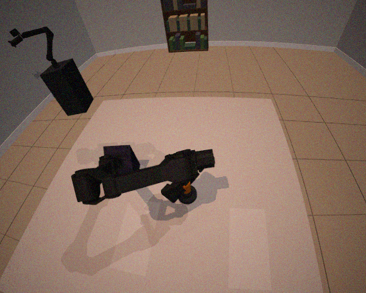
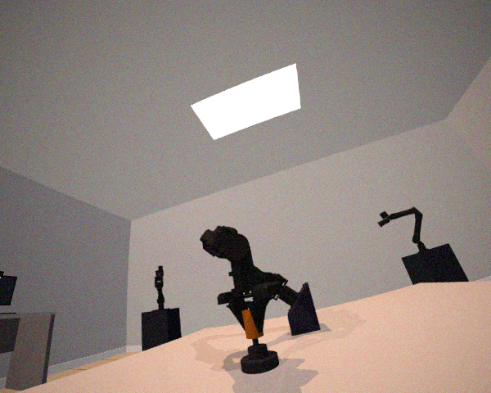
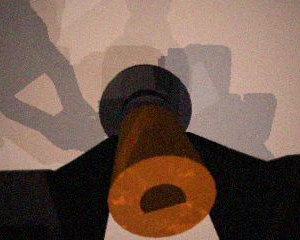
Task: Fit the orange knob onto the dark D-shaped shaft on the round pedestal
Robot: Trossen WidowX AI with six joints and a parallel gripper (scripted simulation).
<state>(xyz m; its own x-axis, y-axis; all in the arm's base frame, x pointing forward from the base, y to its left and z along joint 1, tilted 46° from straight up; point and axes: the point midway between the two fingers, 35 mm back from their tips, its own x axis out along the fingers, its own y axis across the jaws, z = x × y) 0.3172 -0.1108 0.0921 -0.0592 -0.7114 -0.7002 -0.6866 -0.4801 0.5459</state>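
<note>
The orange knob (image 1: 186, 188) (image 2: 250, 324) (image 3: 155, 145) is upright between the fingers of my gripper (image 2: 251, 332), which is shut on it. The knob's end face shows a D-shaped hole in the wrist view, its flat side toward the bottom of the frame and slightly slanted. The round dark pedestal (image 1: 189, 198) (image 2: 259, 363) (image 3: 112, 102) is below the knob. A short stretch of the dark shaft (image 2: 254, 341) shows between the knob's lower end and the pedestal's raised centre, so the knob is clear of the pedestal. The shaft's top and flat side are hidden.
The dark purple block (image 1: 121, 154) (image 2: 304, 313) stands at the arm's base. Shadows of the arm fall around the pedestal on the pale surface (image 1: 208, 126). Another arm on a black stand (image 1: 68, 88) (image 2: 434, 264) is far off, as is a bookshelf (image 1: 186, 31).
</note>
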